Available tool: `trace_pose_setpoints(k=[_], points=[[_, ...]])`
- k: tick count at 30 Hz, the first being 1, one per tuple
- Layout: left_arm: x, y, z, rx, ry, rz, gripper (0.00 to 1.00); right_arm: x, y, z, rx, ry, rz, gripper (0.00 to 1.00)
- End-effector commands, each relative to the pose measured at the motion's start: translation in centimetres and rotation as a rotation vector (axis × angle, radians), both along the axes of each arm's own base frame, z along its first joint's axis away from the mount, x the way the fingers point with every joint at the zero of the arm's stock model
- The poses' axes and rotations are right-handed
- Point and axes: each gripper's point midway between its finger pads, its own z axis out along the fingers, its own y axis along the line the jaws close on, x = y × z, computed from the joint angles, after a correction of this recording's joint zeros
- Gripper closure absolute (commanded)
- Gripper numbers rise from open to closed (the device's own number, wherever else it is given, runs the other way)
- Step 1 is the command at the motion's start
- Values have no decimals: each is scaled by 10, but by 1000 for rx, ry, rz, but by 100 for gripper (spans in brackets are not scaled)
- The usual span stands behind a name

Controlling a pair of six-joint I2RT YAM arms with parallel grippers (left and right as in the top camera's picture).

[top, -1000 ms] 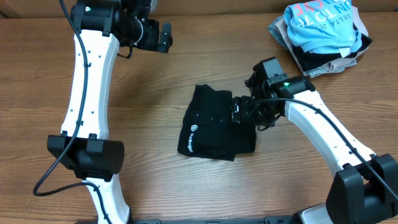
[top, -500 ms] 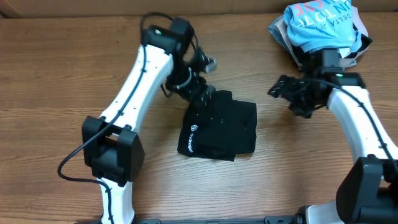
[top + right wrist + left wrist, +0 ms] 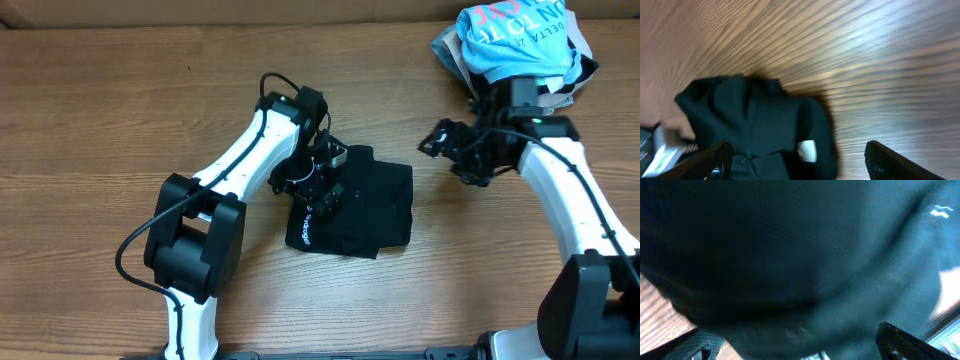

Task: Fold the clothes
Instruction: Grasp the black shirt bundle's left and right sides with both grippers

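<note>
The clothes [image 3: 370, 205] are one black garment lying folded into a rough rectangle at the table's middle, with a small white logo [image 3: 306, 226] near its left edge. My left gripper [image 3: 322, 180] is open just above the garment's left part. In the left wrist view dark fabric [image 3: 790, 255] fills the frame, and the jaws stand wide with both fingertips [image 3: 907, 342] at the bottom corners. My right gripper [image 3: 450, 150] hovers open to the right of the garment, apart from it. The right wrist view shows the garment [image 3: 760, 120] with a white tag [image 3: 807, 150].
A pile of other clothes topped by a light blue T-shirt [image 3: 520, 45] sits at the back right corner, just behind my right arm [image 3: 560, 190]. The left arm [image 3: 240, 160] arches over the table from its base at the front left.
My left arm swung in from the far back left and came down to just above the garment's left part. My right gripper pulled off the garment toward the back right.
</note>
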Motion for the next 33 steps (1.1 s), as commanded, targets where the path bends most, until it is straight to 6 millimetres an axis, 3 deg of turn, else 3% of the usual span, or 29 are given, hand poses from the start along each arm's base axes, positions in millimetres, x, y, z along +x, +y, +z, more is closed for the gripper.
trace_pose_setpoints(k=[1, 8, 16, 20, 29, 33], points=[[-1, 19, -22, 113, -6, 82, 0, 3, 14, 2, -6, -15, 4, 12], [25, 51, -35, 272, -125, 226, 0, 6, 33, 3, -17, -24, -16, 12], [66, 92, -29, 246, -184, 389, 0, 8, 41, 4, 12, -1, -78, 14], [81, 107, -20, 208, -189, 456, 0, 7, 48, -5, 1, 53, -179, 16], [90, 125, -16, 178, -174, 564, 0, -20, 126, -46, 14, 209, -188, 9], [91, 130, -13, 175, -168, 580, 0, -31, 153, -51, 12, 206, -124, 9]])
